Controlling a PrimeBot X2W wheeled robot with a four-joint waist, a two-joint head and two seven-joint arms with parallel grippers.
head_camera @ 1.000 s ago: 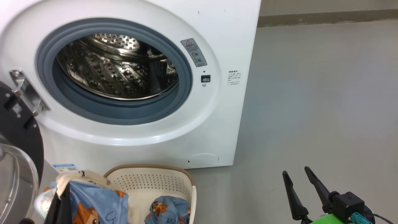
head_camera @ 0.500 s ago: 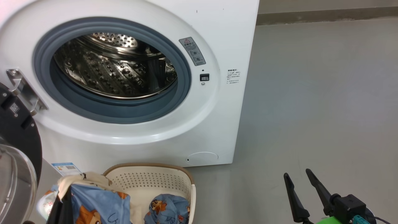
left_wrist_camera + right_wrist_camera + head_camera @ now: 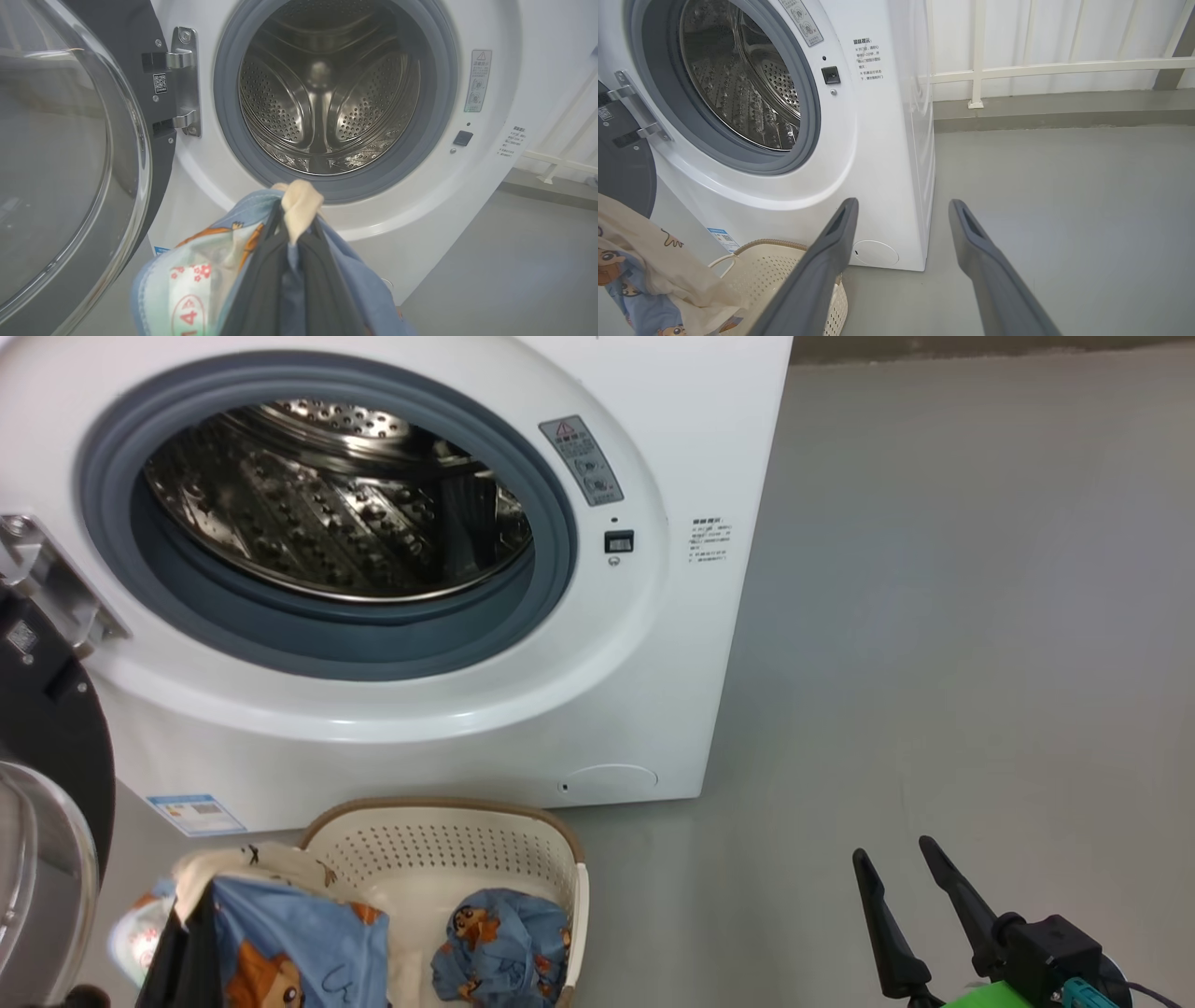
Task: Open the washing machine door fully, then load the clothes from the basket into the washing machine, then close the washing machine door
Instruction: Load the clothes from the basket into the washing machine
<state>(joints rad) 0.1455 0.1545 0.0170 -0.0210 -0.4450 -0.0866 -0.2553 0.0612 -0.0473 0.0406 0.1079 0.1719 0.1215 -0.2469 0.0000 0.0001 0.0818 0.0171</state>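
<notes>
The washing machine (image 3: pixel 672 420) stands with its steel drum (image 3: pixel 327 93) bare and empty. The washing machine door (image 3: pixel 70 154) is swung wide open on its hinge at the left. In front of the machine, on the floor, sits the cream basket (image 3: pixel 448 845) with one blue bear-print garment (image 3: pixel 504 943) bunched inside. My left gripper (image 3: pixel 296 219) is shut on a bundle of the clothes (image 3: pixel 196 280), blue bear-print fabric with a cream cloth, held up below the drum opening, beside the basket's left end. My right gripper (image 3: pixel 892 849) hangs open and empty over the floor to the right.
Grey floor (image 3: pixel 980 663) spreads to the right of the machine. A white railing (image 3: pixel 1041 70) and a low kerb run along the wall behind. The open door's glass bowl (image 3: pixel 37 887) bulges out close to my left arm.
The head camera has tipped down a little, so the machine sits higher in the picture. The held bundle and both grippers keep their places.
</notes>
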